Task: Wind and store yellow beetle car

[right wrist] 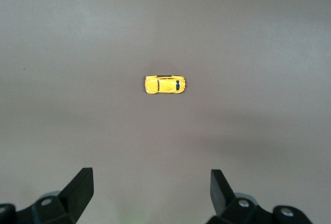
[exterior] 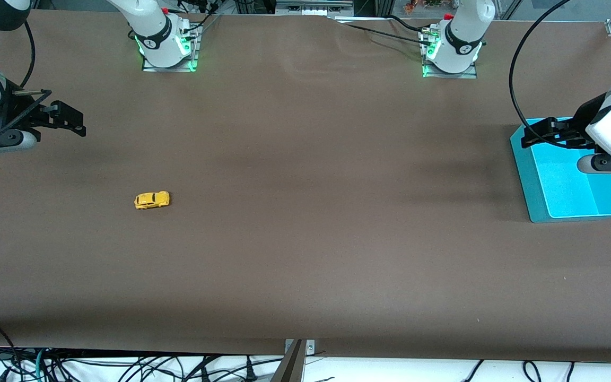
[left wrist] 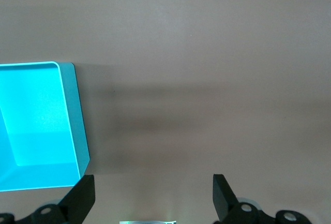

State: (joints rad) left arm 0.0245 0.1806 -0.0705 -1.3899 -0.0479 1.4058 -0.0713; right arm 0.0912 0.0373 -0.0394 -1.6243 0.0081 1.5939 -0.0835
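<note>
The yellow beetle car stands on its wheels on the brown table, toward the right arm's end; it also shows in the right wrist view. My right gripper is open and empty, up in the air at that end of the table, apart from the car. My left gripper is open and empty, up in the air by the edge of a cyan tray at the left arm's end.
The cyan tray is shallow, with nothing in it. Both arm bases stand along the table edge farthest from the front camera. Cables hang below the table's nearest edge.
</note>
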